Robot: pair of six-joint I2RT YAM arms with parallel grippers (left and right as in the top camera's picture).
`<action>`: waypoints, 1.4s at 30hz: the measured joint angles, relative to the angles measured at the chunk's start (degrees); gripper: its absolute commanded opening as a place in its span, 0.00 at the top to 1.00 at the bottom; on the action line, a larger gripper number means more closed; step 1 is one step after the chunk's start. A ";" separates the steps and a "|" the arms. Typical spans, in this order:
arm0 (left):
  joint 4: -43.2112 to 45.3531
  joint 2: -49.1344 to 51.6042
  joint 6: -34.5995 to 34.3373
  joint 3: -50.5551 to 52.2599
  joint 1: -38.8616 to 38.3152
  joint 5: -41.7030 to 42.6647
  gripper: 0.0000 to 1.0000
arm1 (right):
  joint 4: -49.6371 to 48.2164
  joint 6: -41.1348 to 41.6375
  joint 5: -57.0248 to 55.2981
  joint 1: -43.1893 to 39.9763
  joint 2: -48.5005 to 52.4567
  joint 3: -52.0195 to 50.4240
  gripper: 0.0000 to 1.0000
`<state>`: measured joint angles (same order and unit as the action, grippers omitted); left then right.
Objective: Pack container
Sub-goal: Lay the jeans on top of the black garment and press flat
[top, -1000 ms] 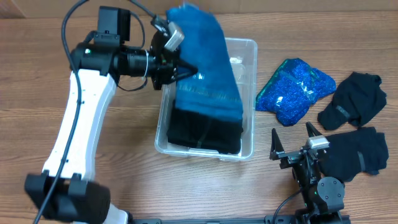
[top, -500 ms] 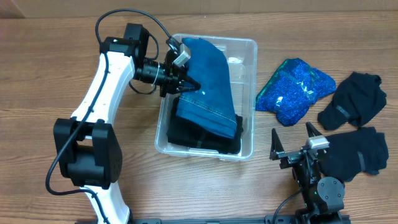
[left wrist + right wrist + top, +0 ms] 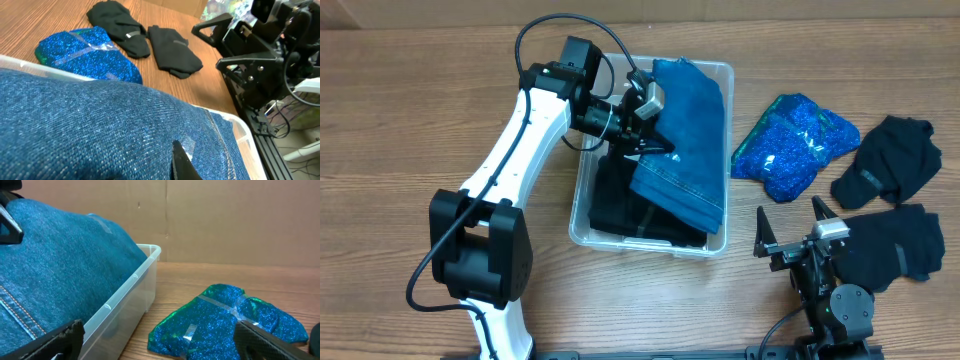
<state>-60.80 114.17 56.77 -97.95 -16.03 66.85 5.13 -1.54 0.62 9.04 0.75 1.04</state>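
While the left claw (image 3: 655,143) pinches denim (image 3: 688,150) over the container (image 3: 721,69), the right claw (image 3: 792,228) gapes near its corner.

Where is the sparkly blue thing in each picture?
Overhead: the sparkly blue bundle lies on the table, right of the container holding jeans.
Left wrist: upper left, beyond the container rim.
Right wrist: bottom, right of middle, beside the container.
Shared landmark: the clear container's rim, beside the bundle in all three.
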 measured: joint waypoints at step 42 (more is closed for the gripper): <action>-3.65 7.34 -55.60 -4.66 -13.14 -58.80 0.96 | 0.02 0.04 0.00 0.00 0.00 0.00 0.00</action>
<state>-64.45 121.51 1.17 -102.61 -29.17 8.05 5.15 -1.50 0.62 9.04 0.75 1.04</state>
